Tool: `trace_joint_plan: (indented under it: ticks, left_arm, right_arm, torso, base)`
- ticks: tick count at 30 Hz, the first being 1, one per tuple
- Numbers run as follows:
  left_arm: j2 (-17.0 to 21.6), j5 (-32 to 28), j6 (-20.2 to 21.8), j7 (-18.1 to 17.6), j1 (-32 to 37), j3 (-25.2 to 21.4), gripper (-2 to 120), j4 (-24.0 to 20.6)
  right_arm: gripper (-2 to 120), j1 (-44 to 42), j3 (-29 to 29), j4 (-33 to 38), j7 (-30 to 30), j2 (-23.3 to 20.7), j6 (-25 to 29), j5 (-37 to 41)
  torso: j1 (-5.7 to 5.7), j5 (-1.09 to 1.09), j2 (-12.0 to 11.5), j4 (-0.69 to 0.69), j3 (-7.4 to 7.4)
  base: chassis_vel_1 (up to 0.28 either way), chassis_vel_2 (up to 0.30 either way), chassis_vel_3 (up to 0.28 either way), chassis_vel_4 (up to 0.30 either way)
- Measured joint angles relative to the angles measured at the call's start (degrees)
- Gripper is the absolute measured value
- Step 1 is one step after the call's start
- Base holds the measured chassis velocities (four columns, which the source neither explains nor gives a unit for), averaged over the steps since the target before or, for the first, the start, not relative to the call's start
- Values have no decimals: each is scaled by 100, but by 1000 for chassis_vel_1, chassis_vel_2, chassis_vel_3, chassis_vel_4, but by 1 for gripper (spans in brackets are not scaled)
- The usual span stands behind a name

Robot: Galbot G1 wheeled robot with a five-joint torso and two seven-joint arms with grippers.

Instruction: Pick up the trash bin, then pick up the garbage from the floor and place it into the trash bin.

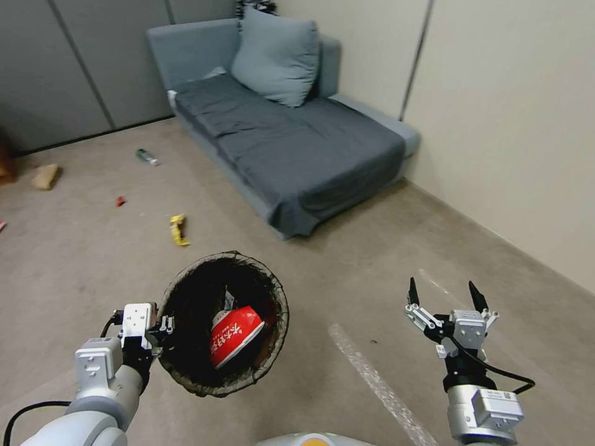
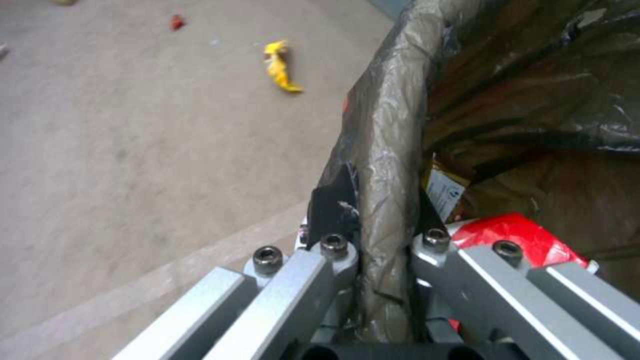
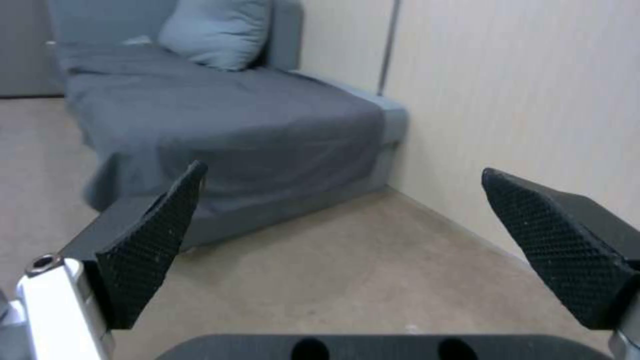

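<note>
The trash bin [image 1: 281, 305], lined with a dark bag, hangs off the floor at lower left. My left gripper [image 1: 166, 327] is shut on its near rim; in the left wrist view the gripper [image 2: 377, 200] pinches the bag-covered rim [image 2: 393, 125]. A crushed red-and-white carton [image 1: 234, 334] [image 2: 520, 232] lies inside. On the floor beyond are pieces of garbage: a yellow wrapper [image 1: 178, 229] [image 2: 280, 67], a small red scrap [image 1: 119, 201] [image 2: 177, 22], a green bottle [image 1: 147, 157] and a brown paper scrap [image 1: 46, 176]. My right gripper [image 1: 445, 294] [image 3: 340, 220] is open and holds nothing at lower right.
A grey sofa [image 1: 297, 136] [image 3: 220, 125] with a pillow [image 1: 276, 56] stands ahead against the beige wall [image 1: 527, 124]. Bare carpet spreads to the left and between the sofa and me. A pale strip [image 1: 372, 371] runs across the floor.
</note>
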Motion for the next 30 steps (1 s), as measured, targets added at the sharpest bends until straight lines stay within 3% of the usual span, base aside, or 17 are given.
trace_joint_plan:
  ticks: [30]
  left_arm:
    - [-45,31,-2,0,70,16,1,0]
  right_arm:
    - [100,75,-90,-87,12,-51,-93,51]
  torso:
    - [0,0,0,0,0]
  base:
    - [100,104,106,101]
